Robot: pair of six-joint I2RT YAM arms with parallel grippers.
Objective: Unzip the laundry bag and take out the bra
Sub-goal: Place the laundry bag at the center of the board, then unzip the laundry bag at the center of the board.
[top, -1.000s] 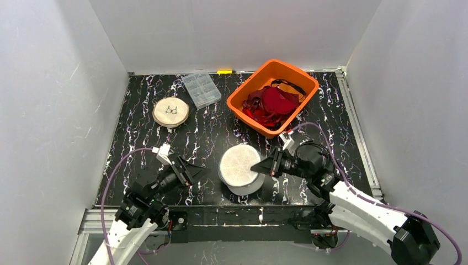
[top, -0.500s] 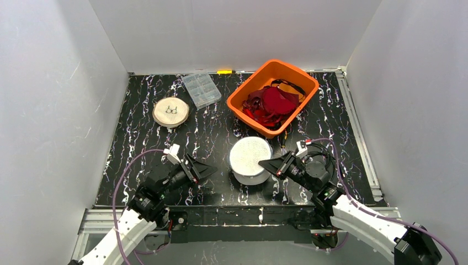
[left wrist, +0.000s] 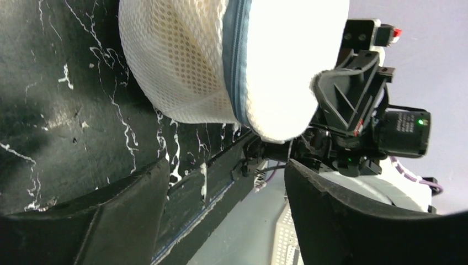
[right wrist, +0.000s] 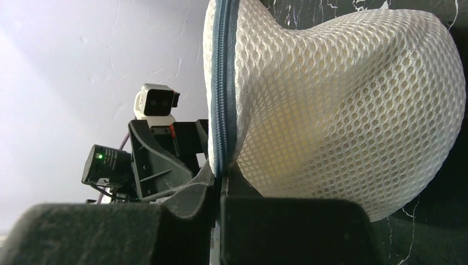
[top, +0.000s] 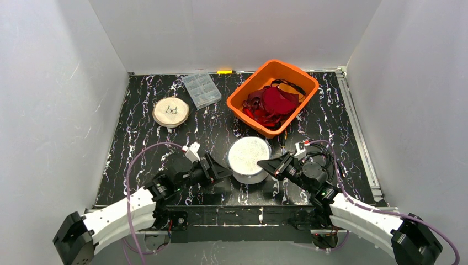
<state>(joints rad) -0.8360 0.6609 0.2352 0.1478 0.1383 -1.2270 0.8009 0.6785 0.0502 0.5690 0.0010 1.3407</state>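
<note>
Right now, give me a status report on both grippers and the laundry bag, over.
Right gripper shut on laundry bag edge. Left gripper open, beside bag, gripping nothing. Zipper looks closed. Nothing in between.

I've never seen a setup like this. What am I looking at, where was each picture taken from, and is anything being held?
These are two robot arms bolted at the near edge of a black marbled table. One picture looks down from above; the other two come from a camera on each wrist, showing that arm's own fingers. On the table: a round white mesh laundry bag, an orange bin of red garments, a clear plastic box and a round beige fabric bag. The right gripper is pinched shut on the bag's edge by its blue zipper, which looks closed. The left gripper is open beside the bag, holding nothing.
</note>
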